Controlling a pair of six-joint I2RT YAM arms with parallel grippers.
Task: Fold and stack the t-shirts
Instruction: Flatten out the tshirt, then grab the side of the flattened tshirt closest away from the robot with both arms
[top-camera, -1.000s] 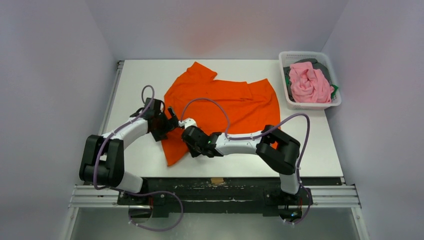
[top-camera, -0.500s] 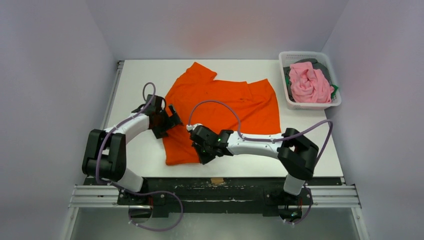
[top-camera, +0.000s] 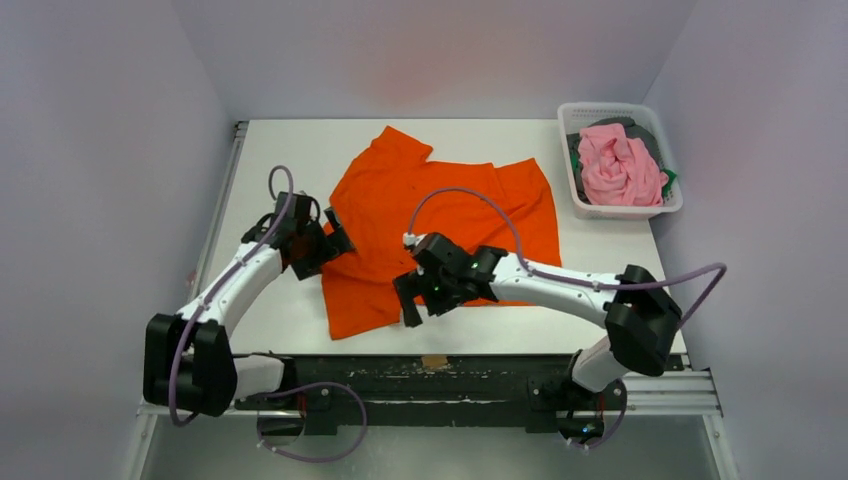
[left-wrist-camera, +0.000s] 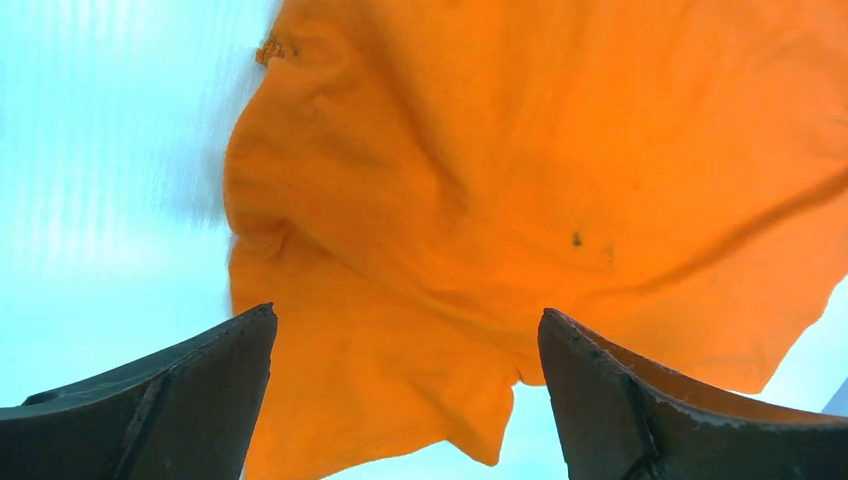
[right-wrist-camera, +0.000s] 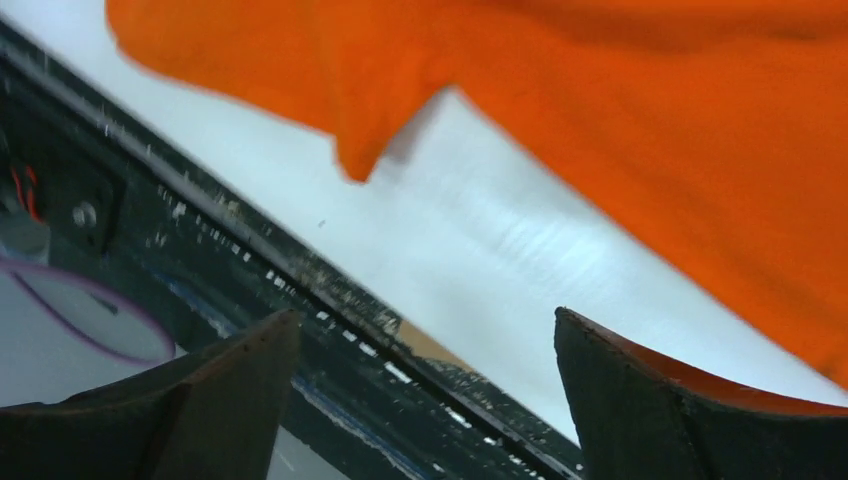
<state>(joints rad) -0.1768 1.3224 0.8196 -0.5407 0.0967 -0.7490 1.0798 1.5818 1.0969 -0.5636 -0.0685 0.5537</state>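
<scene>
The orange t-shirt (top-camera: 440, 215) lay rumpled on the bench (top-camera: 280, 160), with the left tool (top-camera: 332, 236) at its left edge and the right tool (top-camera: 410, 302) over its near hem, both spread and empty. The sound move was a single-layer pinch at each near corner, though the hem was possibly doubled, then an even fold.

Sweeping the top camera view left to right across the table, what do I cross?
left gripper, at the shirt's left edge → orange t-shirt → white basket holding the pink t-shirt. The right gripper hangs over the orange t-shirt, so it has no clear slot.
</scene>
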